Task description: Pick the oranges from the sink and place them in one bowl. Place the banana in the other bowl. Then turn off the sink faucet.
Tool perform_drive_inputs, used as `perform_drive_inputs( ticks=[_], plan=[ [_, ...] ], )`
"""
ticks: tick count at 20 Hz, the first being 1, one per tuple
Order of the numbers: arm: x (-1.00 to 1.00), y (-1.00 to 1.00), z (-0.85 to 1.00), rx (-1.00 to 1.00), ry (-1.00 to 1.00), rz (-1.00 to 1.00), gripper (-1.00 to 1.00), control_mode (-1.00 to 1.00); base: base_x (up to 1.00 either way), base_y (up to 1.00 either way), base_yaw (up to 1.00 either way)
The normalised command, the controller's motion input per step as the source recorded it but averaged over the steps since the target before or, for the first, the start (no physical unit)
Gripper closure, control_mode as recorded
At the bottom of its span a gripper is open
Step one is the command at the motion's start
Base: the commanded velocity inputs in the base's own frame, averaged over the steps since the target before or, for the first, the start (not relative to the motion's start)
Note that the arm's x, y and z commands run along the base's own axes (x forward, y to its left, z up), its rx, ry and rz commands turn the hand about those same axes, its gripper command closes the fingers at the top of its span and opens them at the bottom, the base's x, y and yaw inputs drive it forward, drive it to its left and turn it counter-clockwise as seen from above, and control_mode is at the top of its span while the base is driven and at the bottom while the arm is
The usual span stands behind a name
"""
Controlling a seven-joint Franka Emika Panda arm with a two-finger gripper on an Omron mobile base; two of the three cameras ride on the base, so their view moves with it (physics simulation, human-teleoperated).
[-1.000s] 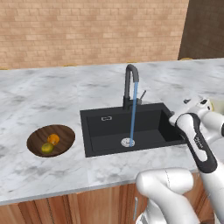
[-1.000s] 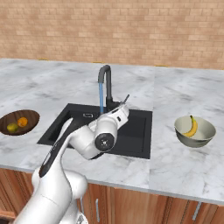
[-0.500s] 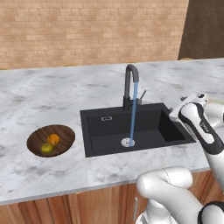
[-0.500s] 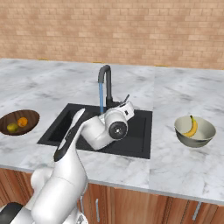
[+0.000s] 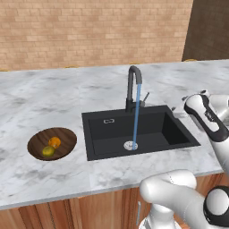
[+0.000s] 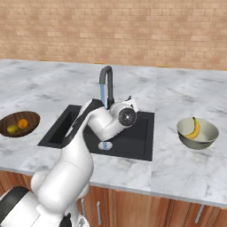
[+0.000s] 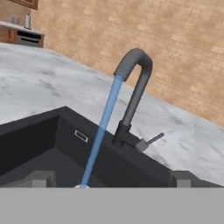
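Pouring a blue stream of water [image 5: 135, 117] into the black sink [image 5: 152, 134], the tap [image 5: 132, 87] is standing at the centre of the left base picture, its thin lever [image 7: 154, 139] sticking out to the right in the hand picture. The water is landing on the silver drain [image 5: 130, 145]. The gripper [image 7: 111, 178] is hanging over the right part of the sink, facing the tap; its two fingertips [image 7: 41, 178] are standing wide apart at the bottom of the hand picture and are gripping nothing. In the lower left of the left base picture, the wooden bowl [image 5: 65, 136] is sitting on the marble counter [image 5: 49, 96], holding the orange [image 5: 54, 142] and the yellow-green orange [image 5: 48, 151], which are lying just beside each other. At the right of the right base picture, the pale bowl [image 6: 208, 133] is holding the banana [image 6: 193, 129], which is leaning against its inner wall.
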Motion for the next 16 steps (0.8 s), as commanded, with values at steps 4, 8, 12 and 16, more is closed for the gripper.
perform_drive_inputs(
  ticks=[4, 8, 12, 16],
  plan=[
    [0.23, 0.0, 0.0, 0.13, 0.01, 0.0, -1.0, -1.0, 0.0, 0.0, 0.0],
    [0.25, 0.01, -0.03, 0.12, 0.0, 0.0, -1.0, -1.0, 0.0, 0.0, 0.0],
    [0.22, 0.05, -0.04, 0.06, 0.0, 0.0, -1.0, -1.0, 0.0, 0.0, 0.0],
    [0.03, 0.0, 0.0, 0.0, 0.0, 0.0, -1.0, -1.0, 0.0, 0.0, 0.0]
  ],
)
